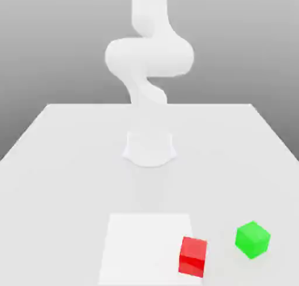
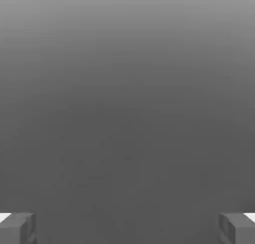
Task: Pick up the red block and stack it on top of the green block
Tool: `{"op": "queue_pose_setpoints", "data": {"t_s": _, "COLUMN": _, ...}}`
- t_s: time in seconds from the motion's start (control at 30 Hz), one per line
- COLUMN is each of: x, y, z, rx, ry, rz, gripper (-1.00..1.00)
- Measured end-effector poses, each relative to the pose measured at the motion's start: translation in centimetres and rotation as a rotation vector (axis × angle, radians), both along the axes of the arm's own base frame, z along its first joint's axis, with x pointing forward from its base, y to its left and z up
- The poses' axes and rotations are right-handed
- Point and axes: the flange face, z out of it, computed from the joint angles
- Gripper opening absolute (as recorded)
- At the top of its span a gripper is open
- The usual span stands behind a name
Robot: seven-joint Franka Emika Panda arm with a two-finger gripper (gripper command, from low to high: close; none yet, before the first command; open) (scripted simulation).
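Simulated robot scene, plain white tabletop (image 1: 64, 179), white robot arm (image 1: 149, 57) mounted on it, blank gray gradient backdrop (image 1: 233, 39), flat-colored blocks (image 1: 193, 257)

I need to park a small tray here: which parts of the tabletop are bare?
Bare: the stretch between the arm's base and the white square, and the table on the exterior view's left of that square. Crowded: the square's edge, where the red block sits near the green block.

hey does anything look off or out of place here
Nothing looks damaged. The red block is slightly askew at the edge of the white square, and the green block sits cornerwise beside it, both probably harmless.
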Motion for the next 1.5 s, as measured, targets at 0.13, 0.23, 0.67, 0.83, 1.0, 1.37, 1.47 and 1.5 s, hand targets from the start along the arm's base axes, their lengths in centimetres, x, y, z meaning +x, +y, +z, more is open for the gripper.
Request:
{"op": "queue_pose_setpoints", "data": {"t_s": 0.13, "x": 4.8, "y": 1.4, "z": -7.2, "rx": -0.002, "ry": 0.122, "rz": -0.048, "gripper": 0.00}}
{"op": "queue_pose_setpoints", "data": {"t_s": 0.23, "x": 7.4, "y": 2.3, "z": -12.8, "rx": 0.001, "ry": 0.209, "rz": -0.079, "gripper": 0.00}}
{"op": "queue_pose_setpoints", "data": {"t_s": 0.67, "x": 9.8, "y": 6.2, "z": -37.9, "rx": 0.061, "ry": 0.582, "rz": -0.178, "gripper": 0.00}}
{"op": "queue_pose_setpoints", "data": {"t_s": 0.83, "x": 7.8, "y": 7.7, "z": -46.2, "rx": 0.104, "ry": 0.706, "rz": -0.209, "gripper": 0.00}}
{"op": "queue_pose_setpoints", "data": {"t_s": 1.0, "x": 7.5, "y": 7.8, "z": -52.3, "rx": 0.108, "ry": 0.718, "rz": -0.213, "gripper": -1.00}}
{"op": "queue_pose_setpoints", "data": {"t_s": 1.37, "x": 7.6, "y": 7.8, "z": -48.0, "rx": 0.109, "ry": 0.717, "rz": -0.213, "gripper": -1.00}}
{"op": "queue_pose_setpoints", "data": {"t_s": 1.47, "x": 6.2, "y": 12.2, "z": -45.1, "rx": 0.107, "ry": 0.718, "rz": -0.201, "gripper": -1.00}}
{"op": "queue_pose_setpoints", "data": {"t_s": 1.5, "x": 5.3, "y": 14.7, "z": -44.4, "rx": 0.106, "ry": 0.718, "rz": -0.195, "gripper": -1.00}}
